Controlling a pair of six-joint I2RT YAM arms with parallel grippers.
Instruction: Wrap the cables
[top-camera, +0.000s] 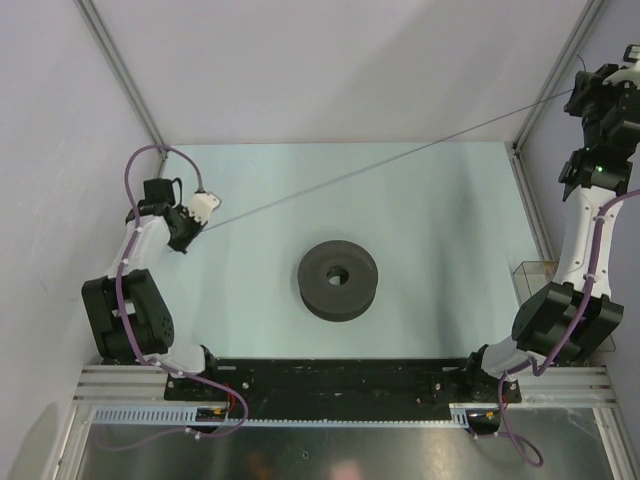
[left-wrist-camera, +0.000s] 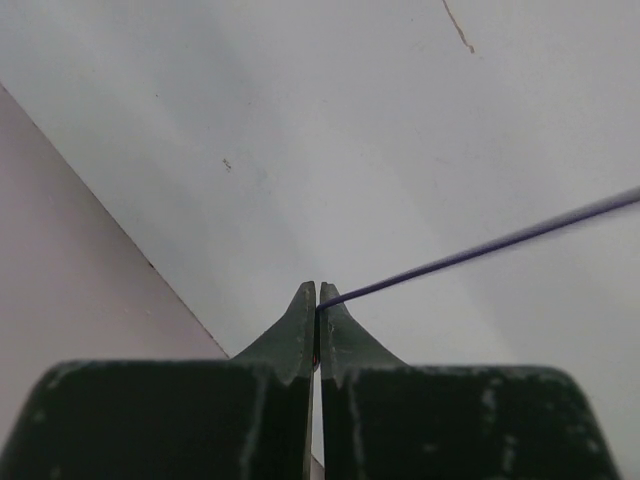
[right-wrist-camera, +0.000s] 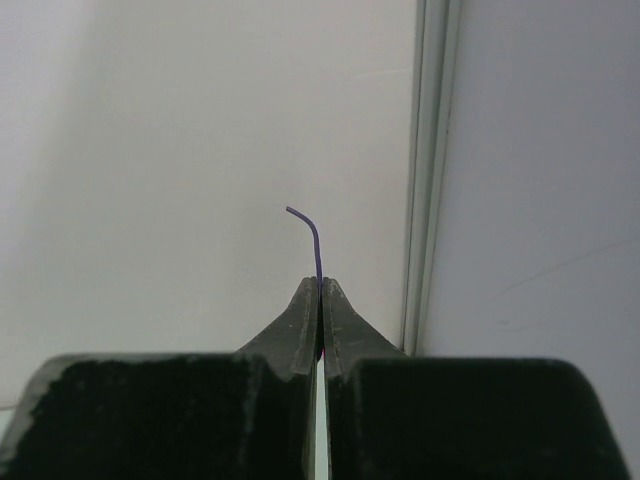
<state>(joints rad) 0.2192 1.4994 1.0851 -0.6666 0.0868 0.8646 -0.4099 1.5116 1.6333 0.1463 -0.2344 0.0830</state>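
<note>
**So far: cable taut btw both grippers, zero turns on spool**

Both ends are in hand. L gripper (top-camera: 200, 228), mid-left of the overhead frame, is clamped tight on one end of the cable (top-camera: 390, 160). Its wrist view shows the thin purplish strand leaving the closed tips and running off toward the right edge. R gripper (top-camera: 582, 95), up in the top-right corner by the frame post, is pinched on the other end, w/ a short bent stub poking past its tips in the wrist view. Btw them the cable runs as one straight diagonal, lower left to upper right, and looks to be held above the table (top-camera: 450, 220) rather than lying on it.

Spool (top-camera: 315, 275) sits flat at frame centre, below that line and apart from it. No wire visible around it or thru its centre hole.

Progress, my read: early.
- Done: cable lifted at both ends and straightened, no loops or tangles visible.
- Left: basically all the wrapping, i.e. bring the strand to the spool, anchor one end, lay the turns, tuck the free end.
</note>
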